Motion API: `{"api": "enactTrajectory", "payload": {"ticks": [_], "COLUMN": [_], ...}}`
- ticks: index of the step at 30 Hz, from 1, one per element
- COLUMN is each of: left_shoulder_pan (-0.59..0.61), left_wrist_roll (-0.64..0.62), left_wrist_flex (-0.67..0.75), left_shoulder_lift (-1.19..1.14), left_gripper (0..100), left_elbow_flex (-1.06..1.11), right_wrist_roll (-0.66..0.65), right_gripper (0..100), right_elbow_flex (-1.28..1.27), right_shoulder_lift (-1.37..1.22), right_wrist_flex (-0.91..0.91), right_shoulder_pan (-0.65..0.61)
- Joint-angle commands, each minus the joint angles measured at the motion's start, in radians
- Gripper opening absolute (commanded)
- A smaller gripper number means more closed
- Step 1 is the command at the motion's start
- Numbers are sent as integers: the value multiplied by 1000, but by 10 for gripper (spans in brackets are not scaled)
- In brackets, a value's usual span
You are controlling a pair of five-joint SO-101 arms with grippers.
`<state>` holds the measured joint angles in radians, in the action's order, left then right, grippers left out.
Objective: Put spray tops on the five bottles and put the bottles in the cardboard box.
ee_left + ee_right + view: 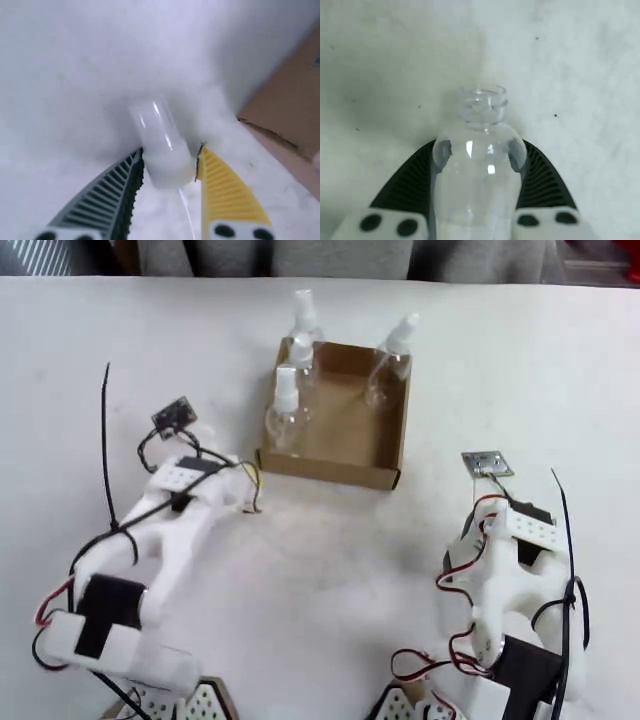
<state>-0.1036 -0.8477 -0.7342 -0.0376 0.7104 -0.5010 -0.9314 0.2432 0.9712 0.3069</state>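
My left gripper (170, 155) is shut on a white spray top (159, 135) with a clear cap, held just above the table, its thin dip tube trailing back. In the high view the left gripper (250, 498) sits close to the near left corner of the cardboard box (330, 470). My right gripper (480, 146) is shut on a clear bottle (482, 107) whose neck is open and bare. The right arm (505, 540) is folded over the table right of the box. Several capped bottles (285, 410) stand in and around the box.
The box's brown wall (295, 115) lies close beside the left gripper. One capped bottle (305, 312) stands at the box's far edge. Small cameras stick out from each wrist, and black cable ties rise from both arms.
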Motion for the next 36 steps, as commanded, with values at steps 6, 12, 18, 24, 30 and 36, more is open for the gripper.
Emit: {"api": "enactTrajectory", "payload": {"ticks": [6, 12, 18, 24, 30, 36], "left_shoulder_pan": [10, 25, 27, 73, 99, 99], "left_wrist_roll": [-8, -5, 282, 511, 540, 545], "left_wrist_flex": [11, -69, -212, -101, 20, 60], "left_shoulder_lift": [-48, -19, 79, 209, 292, 323], "left_gripper": [115, 28, 20, 20, 20, 20], "left_elbow_flex": [-97, -95, -92, 31, 130, 170], "right_wrist_roll": [-11, -11, -5, 2, 135, 192], "right_gripper": [19, 19, 17, 17, 17, 17], "right_elbow_flex": [0, -2, 0, 80, 218, 161], "right_shoulder_lift": [33, 33, 42, 119, 390, 615], "right_wrist_flex": [-8, -7, -7, 110, 240, 67], "right_shoulder_pan": [-18, -16, -18, -18, -53, -239]}}
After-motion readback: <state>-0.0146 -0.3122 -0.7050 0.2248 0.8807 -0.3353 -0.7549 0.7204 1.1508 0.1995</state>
